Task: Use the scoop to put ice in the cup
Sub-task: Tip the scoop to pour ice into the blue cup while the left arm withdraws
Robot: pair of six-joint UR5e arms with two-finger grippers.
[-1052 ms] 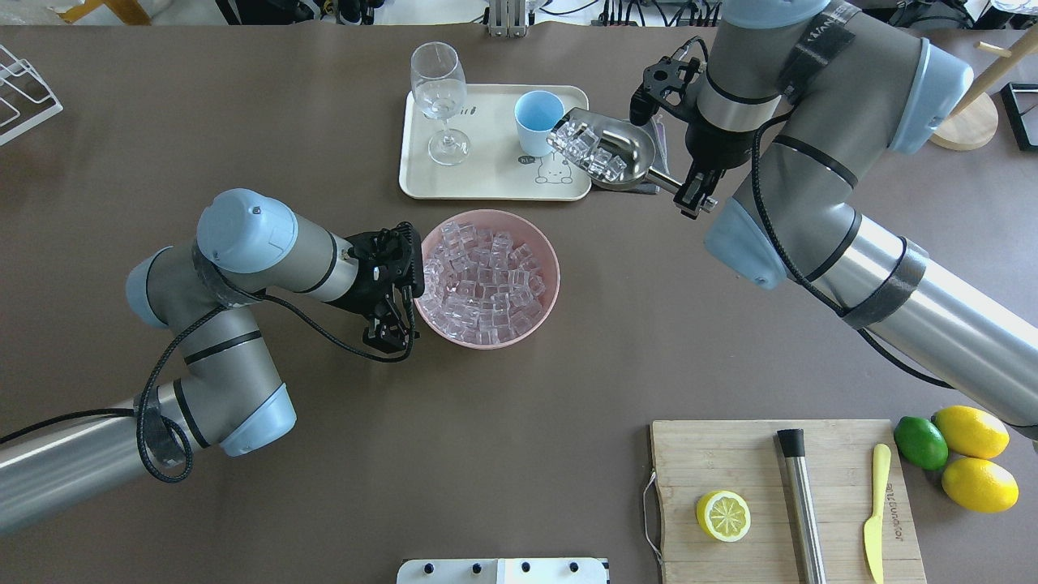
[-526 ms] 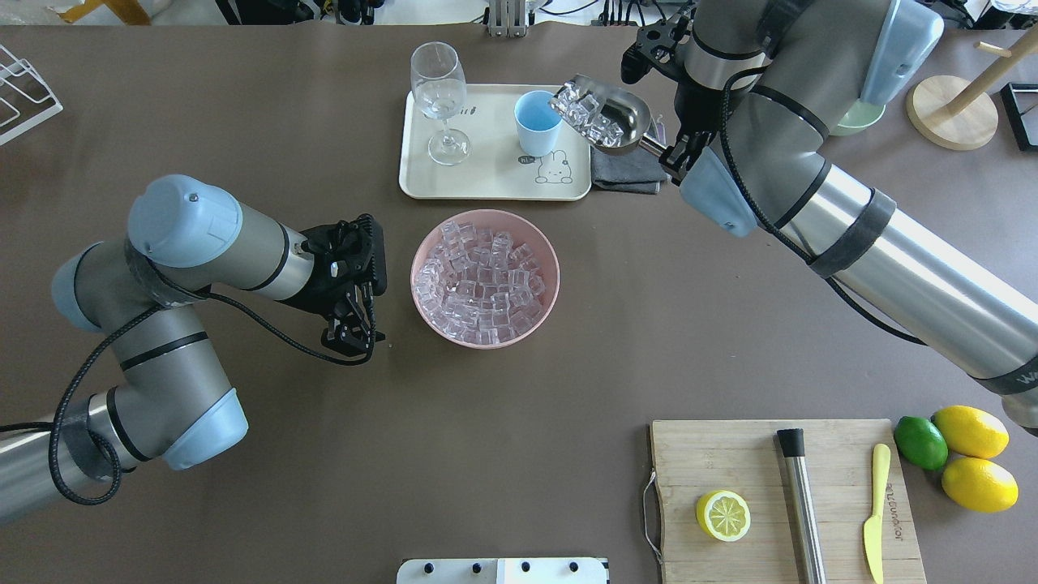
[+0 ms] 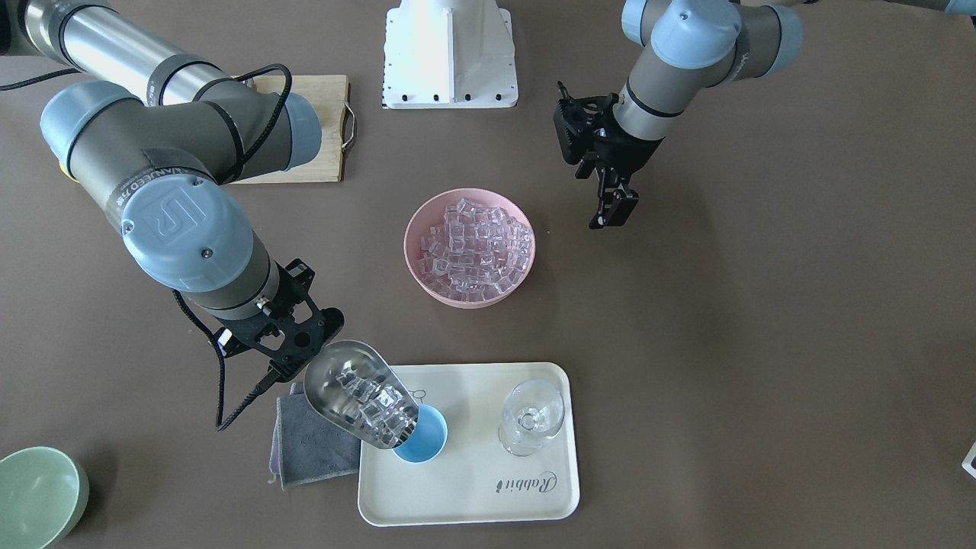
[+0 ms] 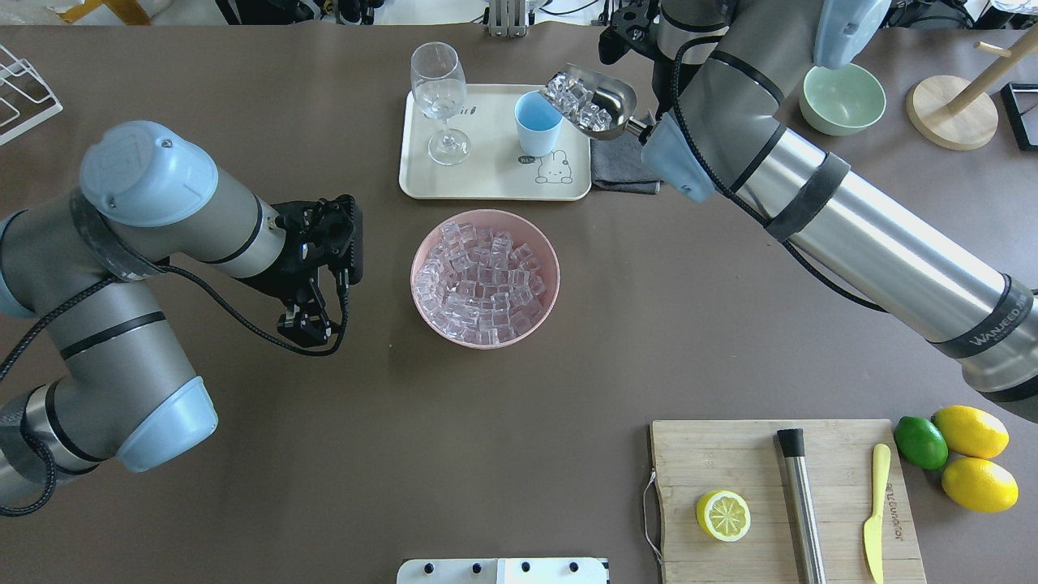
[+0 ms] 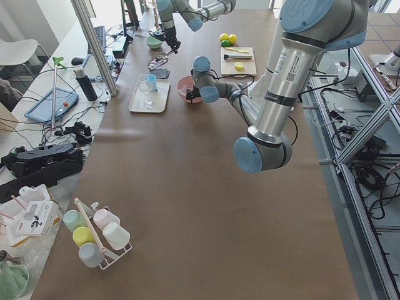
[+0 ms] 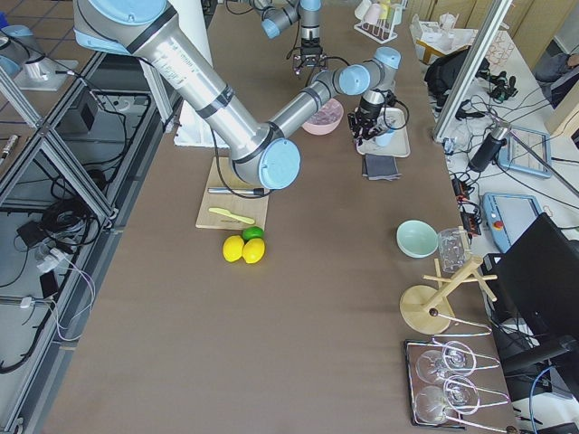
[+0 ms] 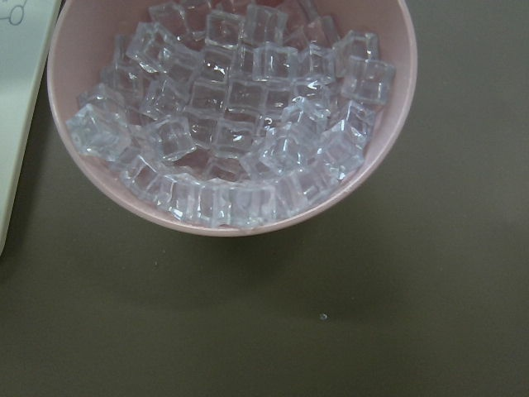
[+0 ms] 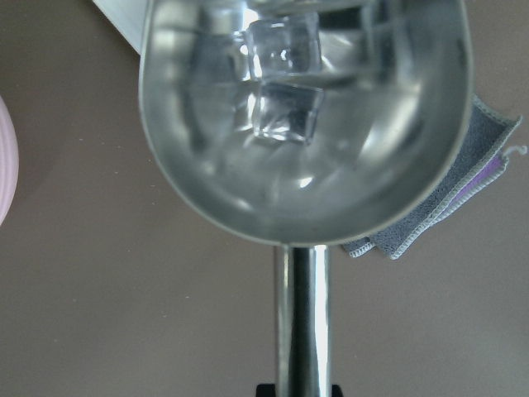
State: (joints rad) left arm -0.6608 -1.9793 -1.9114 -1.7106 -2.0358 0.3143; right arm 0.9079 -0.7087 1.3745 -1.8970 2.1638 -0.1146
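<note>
The steel scoop [image 4: 590, 101] hangs tilted with its open end over the rim of the light-blue cup [image 4: 535, 123], which stands on the cream tray [image 4: 486, 182]. Several cubes of ice [image 3: 374, 408] lie in the scoop [image 3: 354, 393], crowded toward its low end above the cup [image 3: 428, 448]. My right gripper [image 3: 299, 357] is shut on the scoop's handle [image 8: 302, 314]. The cup's visible inside looks bare. More ice fills the pink bowl [image 4: 417, 264]. My left gripper [image 4: 308, 323] hovers open to the left of that bowl, apart from it.
A clear wine glass [image 4: 438, 89] shares the tray. A grey cloth [image 4: 620, 170] lies right of the tray, a pale green bowl [image 4: 843, 97] beyond it. The cutting board [image 4: 730, 454] at the near right carries a lemon half, a steel cylinder and a yellow knife.
The right arm has carried the scoop toward the far side, tipping its mouth over the cup. The left gripper has drawn away leftward from the pink bowl.
</note>
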